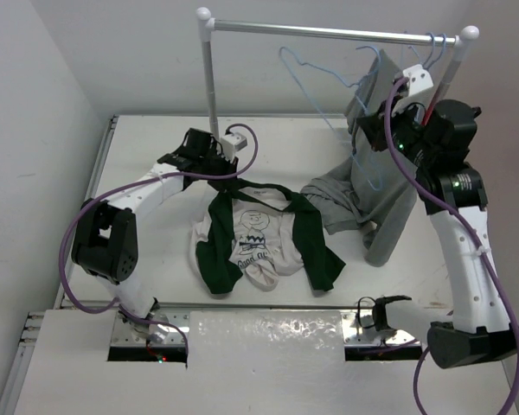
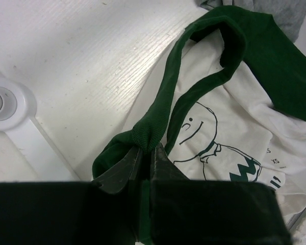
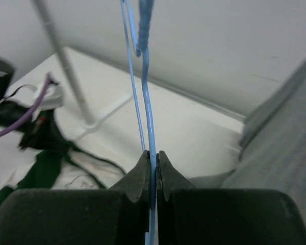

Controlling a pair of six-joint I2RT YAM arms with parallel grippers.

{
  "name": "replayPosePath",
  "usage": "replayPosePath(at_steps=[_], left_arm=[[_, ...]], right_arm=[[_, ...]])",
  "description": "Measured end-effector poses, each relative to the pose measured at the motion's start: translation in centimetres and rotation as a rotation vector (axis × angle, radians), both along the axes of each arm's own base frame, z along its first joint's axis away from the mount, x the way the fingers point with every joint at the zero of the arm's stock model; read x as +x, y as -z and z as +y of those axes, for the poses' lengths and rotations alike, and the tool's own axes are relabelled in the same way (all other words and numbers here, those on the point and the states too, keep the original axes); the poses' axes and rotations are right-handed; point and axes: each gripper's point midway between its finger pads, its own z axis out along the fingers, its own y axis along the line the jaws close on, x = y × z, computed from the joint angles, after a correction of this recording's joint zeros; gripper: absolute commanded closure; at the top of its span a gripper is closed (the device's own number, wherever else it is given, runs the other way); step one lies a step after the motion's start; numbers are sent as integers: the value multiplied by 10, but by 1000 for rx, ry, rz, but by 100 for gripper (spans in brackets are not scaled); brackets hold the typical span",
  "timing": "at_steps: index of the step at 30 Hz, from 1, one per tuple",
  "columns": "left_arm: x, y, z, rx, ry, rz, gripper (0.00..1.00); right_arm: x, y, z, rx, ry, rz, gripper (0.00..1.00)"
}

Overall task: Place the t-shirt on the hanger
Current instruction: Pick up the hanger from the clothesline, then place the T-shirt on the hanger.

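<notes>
Two grips are holding: the left fingers (image 2: 166, 163) are pinching the green collar (image 2: 160, 112) of the t-shirt (image 2: 229, 127), which is lying on the tabletop (image 2: 92, 66) beyond them. The right fingers (image 3: 137, 176) are squeezing the hanger (image 3: 148, 117) wire rising above them. I think this thin wire could be turning in the pinch and missing the collar.

There were 2 claws: the left claw (image 2: 145, 150) and the right claw (image 3: 152, 155). 1 green-and-white t-shirt (image 1: 259, 233) hung from the left claw. 1 pale-blue wire hanger (image 3: 149, 109) sat in the right claw. At least 2 blue hanger hooks (image 1: 438, 40) hung above it on 1 garment rail (image 1: 329, 31).
</notes>
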Motion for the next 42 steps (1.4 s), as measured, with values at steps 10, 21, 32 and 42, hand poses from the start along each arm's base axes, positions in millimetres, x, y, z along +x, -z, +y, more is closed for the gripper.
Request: replayPosePath(at_steps=[10, 21, 32, 42], left_arm=[[17, -3, 9, 40, -100, -15, 100], [35, 10, 19, 88, -212, 4, 100], [35, 12, 17, 81, -200, 10, 100], [33, 11, 15, 70, -184, 14, 100]], right_arm=[[-49, 118, 78, -49, -259, 162, 100], [-88, 216, 59, -218, -270, 294, 100], [-89, 210, 75, -217, -346, 251, 100], [-84, 243, 86, -254, -388, 346, 100]])
